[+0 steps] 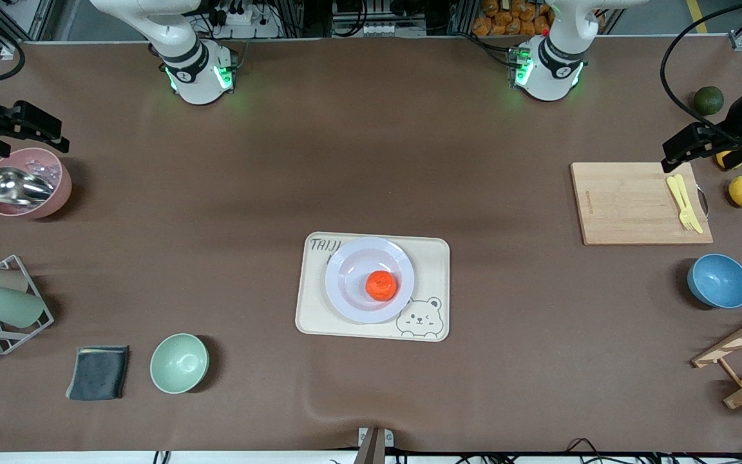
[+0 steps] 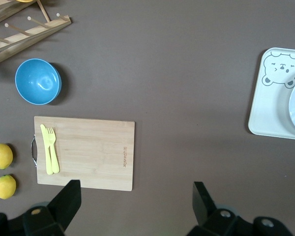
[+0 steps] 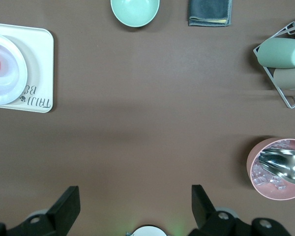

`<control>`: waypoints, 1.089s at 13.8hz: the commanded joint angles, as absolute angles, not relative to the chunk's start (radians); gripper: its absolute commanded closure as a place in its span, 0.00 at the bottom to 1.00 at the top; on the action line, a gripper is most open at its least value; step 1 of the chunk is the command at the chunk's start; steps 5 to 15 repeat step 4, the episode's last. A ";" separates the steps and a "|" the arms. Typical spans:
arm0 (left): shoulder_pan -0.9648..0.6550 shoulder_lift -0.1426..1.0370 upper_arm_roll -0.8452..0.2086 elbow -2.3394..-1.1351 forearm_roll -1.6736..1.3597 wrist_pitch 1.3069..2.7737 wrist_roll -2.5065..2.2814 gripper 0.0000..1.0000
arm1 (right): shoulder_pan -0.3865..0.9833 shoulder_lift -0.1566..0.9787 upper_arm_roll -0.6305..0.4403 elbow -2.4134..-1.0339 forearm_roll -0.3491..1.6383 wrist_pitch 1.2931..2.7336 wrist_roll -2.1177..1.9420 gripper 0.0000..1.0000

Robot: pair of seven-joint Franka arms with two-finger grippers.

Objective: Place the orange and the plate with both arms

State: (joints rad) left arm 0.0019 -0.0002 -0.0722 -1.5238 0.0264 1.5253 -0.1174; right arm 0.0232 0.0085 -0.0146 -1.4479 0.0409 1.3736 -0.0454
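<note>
Both hands, left hand [image 1: 679,154] and right hand [image 1: 41,132], are hanging spread and empty, well apart from the small reddish-orange fruit [image 1: 381,285] sitting in the round pale lavender plate [image 1: 345,283]; any nudge risks rolling it off.

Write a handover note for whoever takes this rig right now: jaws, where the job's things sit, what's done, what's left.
Left gripper: jaws open, empty, over the cutting board's corner at the left arm's end of the table.
Right gripper: jaws open, empty, above the pink bowl at the right arm's end.
The plate sits on the bear-print tray mid-table; the orange rests in the plate's centre.
Done: orange on plate, plate on tray.
Left: nothing apparent; both arms wait clear.
</note>
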 commanded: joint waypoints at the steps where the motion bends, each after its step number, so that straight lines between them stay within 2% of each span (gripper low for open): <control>1: -0.008 -0.005 -0.067 -1.509 0.044 1.499 -0.110 0.00 | 0.005 0.018 0.006 -1.427 0.028 1.355 -0.029 0.00; 15: -0.008 -0.005 -0.067 -1.502 0.041 1.473 -0.110 0.00 | 0.005 0.018 0.006 -1.430 0.028 1.353 -0.029 0.00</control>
